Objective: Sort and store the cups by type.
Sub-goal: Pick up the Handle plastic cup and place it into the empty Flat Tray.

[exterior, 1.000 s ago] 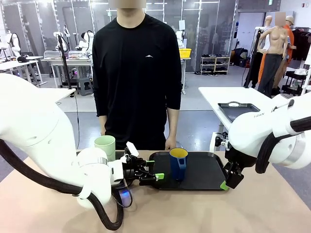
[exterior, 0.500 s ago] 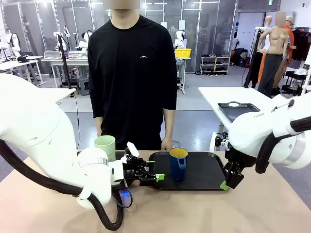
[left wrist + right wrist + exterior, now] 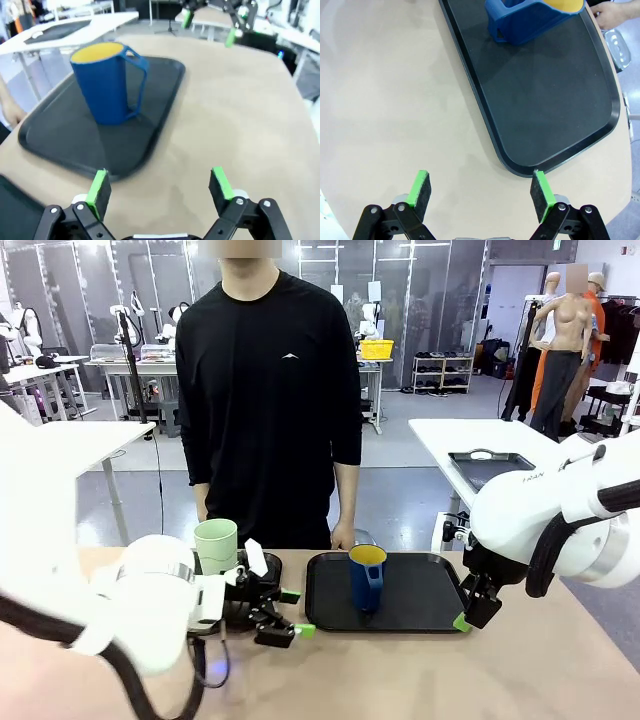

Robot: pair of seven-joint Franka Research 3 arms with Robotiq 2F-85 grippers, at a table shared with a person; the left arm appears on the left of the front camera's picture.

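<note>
The dark blue mug [image 3: 366, 577] with its yellow inside stands upright on the black tray [image 3: 420, 600]. To the left, the pale mint tumbler [image 3: 216, 544] stands behind my left arm. My left gripper [image 3: 297, 613] is open, low over the table just left of the tray. In the left wrist view the mug [image 3: 107, 84] is ahead and to the left on the tray [image 3: 155, 112], and nothing lies between the pads [image 3: 99, 187]. My right gripper [image 3: 464, 620] hovers open at the tray's right corner. In the right wrist view the mug [image 3: 530, 17] is at the tray's [image 3: 550, 105] far end.
A person stands at the far side with a hand [image 3: 614, 13] by the tray's far edge, next to a small metal object [image 3: 620, 48]. Bare tan tabletop [image 3: 420, 670] stretches in front of the tray. A dark flat edge [image 3: 12, 210] shows at the left wrist view's corner.
My left arm has drawn back to the left, taking its open gripper off the tray's left edge. The mug, the tumbler and my right arm have stayed put.
</note>
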